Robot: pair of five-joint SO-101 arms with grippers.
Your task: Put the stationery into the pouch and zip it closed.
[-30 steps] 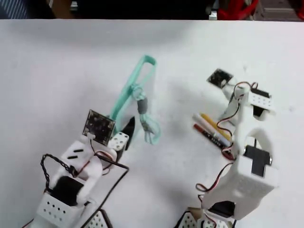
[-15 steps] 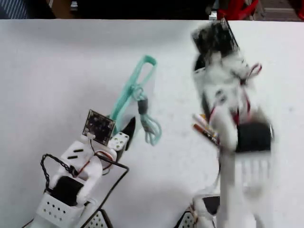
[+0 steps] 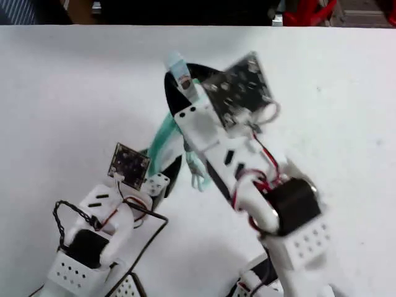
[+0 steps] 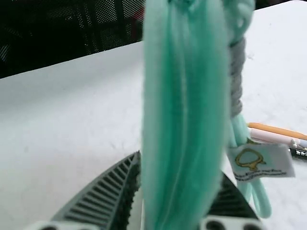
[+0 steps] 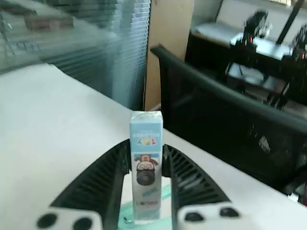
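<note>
L pincer (image 4: 181,168): grips mint pouch (image 4: 184,96); R pincer (image 5: 146,146): grips pale-blue cartoon-label stick (image 5: 146,128)

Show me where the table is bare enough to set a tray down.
Widest bare patch: the table left of the pouch, from the far edge to the left arm. A second lies right of the right arm. The middle is crowded: the left gripper holds the pouch, and the right gripper holds a small box over it.
</note>
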